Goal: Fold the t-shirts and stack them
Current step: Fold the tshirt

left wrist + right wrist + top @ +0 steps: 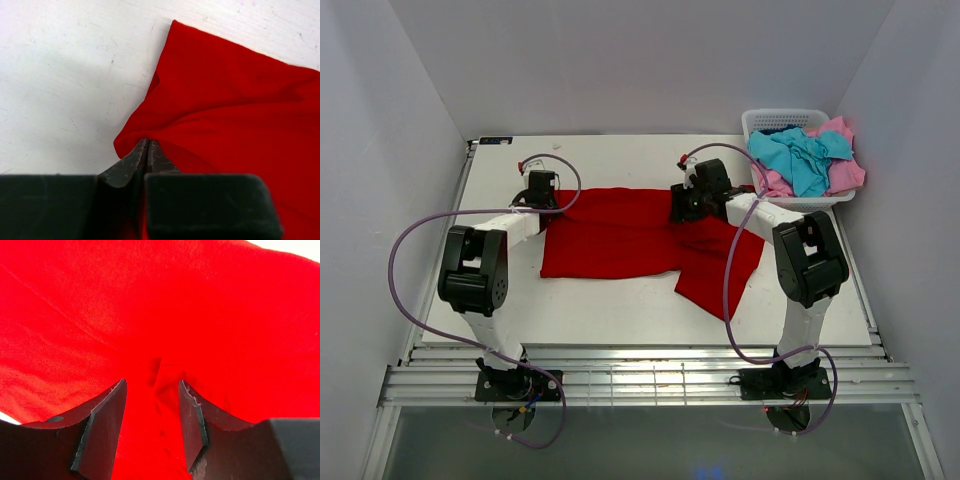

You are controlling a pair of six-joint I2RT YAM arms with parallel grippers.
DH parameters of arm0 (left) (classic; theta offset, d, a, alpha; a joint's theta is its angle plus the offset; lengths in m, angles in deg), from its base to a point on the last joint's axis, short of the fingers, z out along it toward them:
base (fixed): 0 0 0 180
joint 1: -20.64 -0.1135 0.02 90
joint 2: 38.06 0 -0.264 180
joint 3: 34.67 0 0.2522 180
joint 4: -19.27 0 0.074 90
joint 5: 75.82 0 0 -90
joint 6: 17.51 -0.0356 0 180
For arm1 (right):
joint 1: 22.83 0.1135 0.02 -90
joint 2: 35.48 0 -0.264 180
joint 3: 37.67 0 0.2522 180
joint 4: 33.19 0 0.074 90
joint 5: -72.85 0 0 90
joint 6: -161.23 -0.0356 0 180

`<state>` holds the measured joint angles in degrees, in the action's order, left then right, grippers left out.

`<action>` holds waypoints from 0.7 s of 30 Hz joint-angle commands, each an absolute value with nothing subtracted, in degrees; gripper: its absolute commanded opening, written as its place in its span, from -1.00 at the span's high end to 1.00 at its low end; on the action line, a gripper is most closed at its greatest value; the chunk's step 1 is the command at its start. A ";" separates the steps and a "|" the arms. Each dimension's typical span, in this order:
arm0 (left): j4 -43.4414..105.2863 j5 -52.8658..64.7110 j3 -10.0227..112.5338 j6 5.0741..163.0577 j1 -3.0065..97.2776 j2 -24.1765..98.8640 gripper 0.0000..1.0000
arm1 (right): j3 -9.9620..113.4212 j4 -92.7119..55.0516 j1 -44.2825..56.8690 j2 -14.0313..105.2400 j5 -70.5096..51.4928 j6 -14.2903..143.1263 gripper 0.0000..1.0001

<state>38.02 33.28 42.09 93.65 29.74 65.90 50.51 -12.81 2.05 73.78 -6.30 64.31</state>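
Observation:
The large red t-shirt lies spread flat across the middle of the table, with one part hanging toward the front right. My left gripper is at its far left corner. In the left wrist view the gripper is shut on a pinched edge of the red cloth. My right gripper is on the shirt's far right part. In the right wrist view it is open, its jaws on either side of a raised wrinkle of red cloth. A turquoise t-shirt and a pink t-shirt lie heaped in the basket.
The white lattice basket stands at the far right corner of the table. White walls close in the back and both sides. Bare white table shows left of the shirt's corner and along the front edge.

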 commanded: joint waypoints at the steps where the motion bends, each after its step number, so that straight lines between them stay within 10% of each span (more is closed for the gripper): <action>1: 37.77 33.87 41.23 94.28 29.60 66.35 0.75 | 49.57 -14.15 2.30 72.19 -6.34 64.55 -0.04; 4: 36.90 33.96 40.09 94.81 29.69 65.30 1.00 | 48.78 -14.33 2.30 71.84 -6.60 64.64 -0.04; 21: 33.65 35.27 23.12 99.20 34.61 47.47 1.00 | 47.37 -16.00 2.74 71.84 -5.90 63.23 -0.03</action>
<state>35.77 34.43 24.98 97.52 33.85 51.85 47.43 -13.60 2.16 73.73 -6.47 63.88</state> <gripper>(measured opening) 0.027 0.515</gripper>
